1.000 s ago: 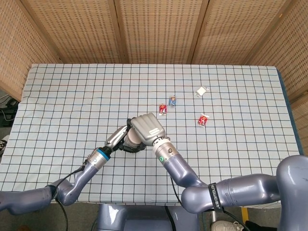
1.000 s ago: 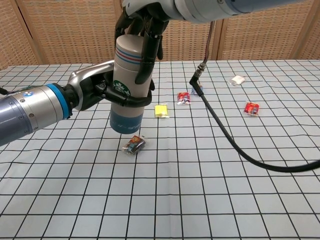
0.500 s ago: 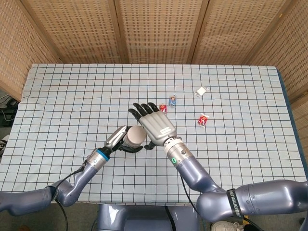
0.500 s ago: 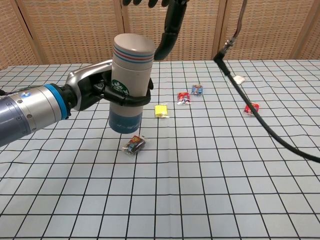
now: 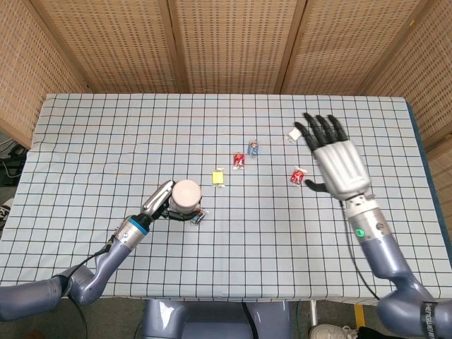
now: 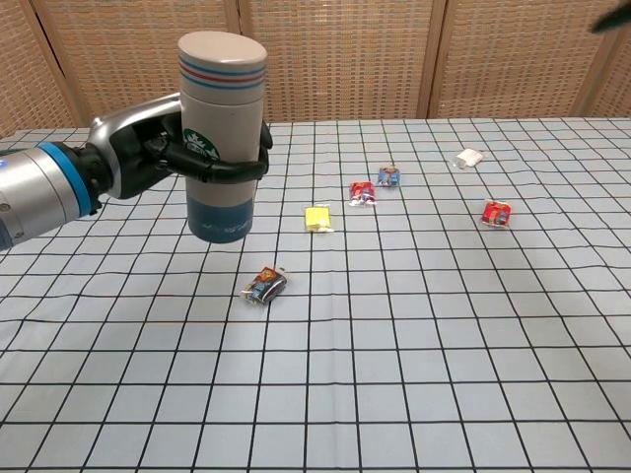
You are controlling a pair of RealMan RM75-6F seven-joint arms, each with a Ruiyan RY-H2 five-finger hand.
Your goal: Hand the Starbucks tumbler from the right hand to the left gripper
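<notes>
In the chest view the right hand (image 6: 613,17) shows only as a dark tip cut off at the top right corner, far from the tumbler (image 6: 221,138). The left hand (image 6: 163,153) wraps the tumbler, hiding part of its logo; its arm runs off the left edge. The small packets beyond the tumbler carry print too small to read.

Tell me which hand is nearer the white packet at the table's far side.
Right. The right hand hovers open high up on the white packet's side; the left hand holds the tumbler far across the table.
</notes>
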